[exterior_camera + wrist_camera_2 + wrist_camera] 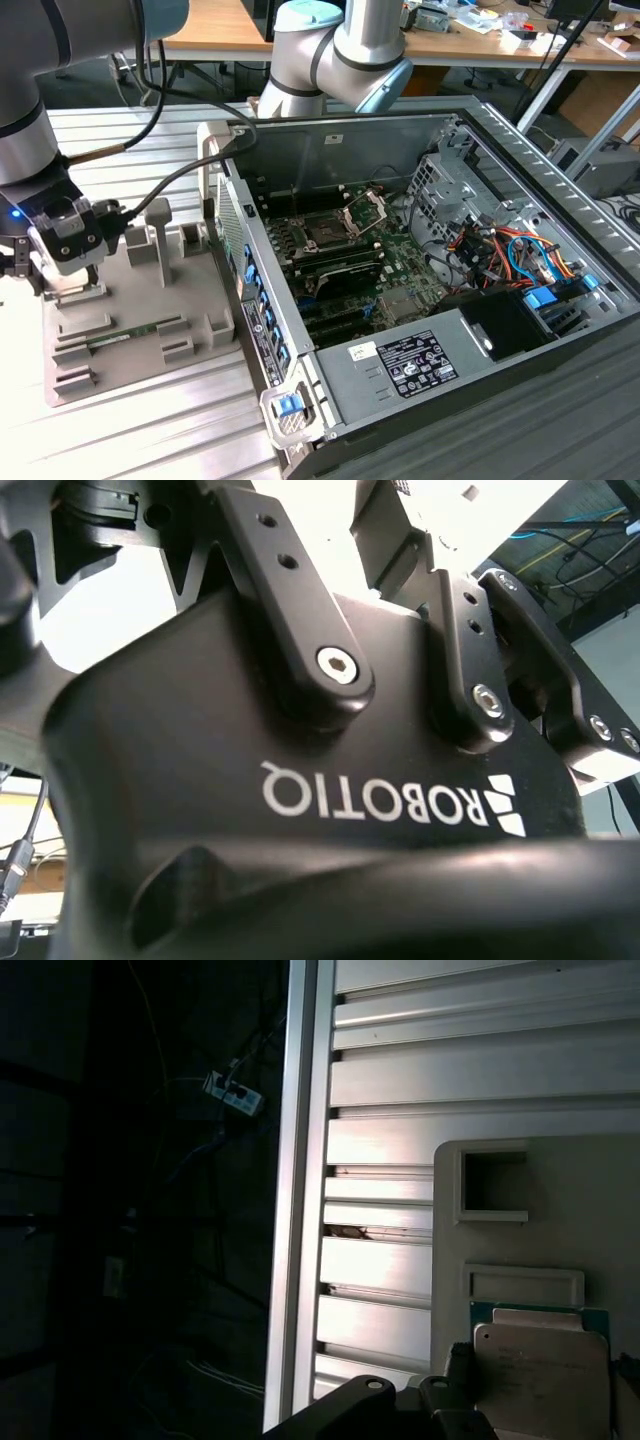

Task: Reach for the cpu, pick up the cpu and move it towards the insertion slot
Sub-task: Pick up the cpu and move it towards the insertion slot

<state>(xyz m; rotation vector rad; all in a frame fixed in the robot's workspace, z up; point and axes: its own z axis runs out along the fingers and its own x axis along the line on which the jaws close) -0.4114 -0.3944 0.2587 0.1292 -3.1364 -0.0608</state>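
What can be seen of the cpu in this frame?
In the first wrist view the cpu is a flat chip with a pale, dull-silver metal lid, clipped corners and faint print. The green board under the lid shows as a thin rim. It lies flat, lid up, seated in a recess of the beige holder tray. Part of it is cut off by the picture's edge. In the exterior view the tool hangs low over that tray; whether it touches the cpu cannot be told.

An open grey metal computer case holds a bundle of red, blue and orange cables. Just beside the case, on a silvery slatted aluminium table, sits a pale grey plastic fixture tray with a long thin green memory stick lying in it.
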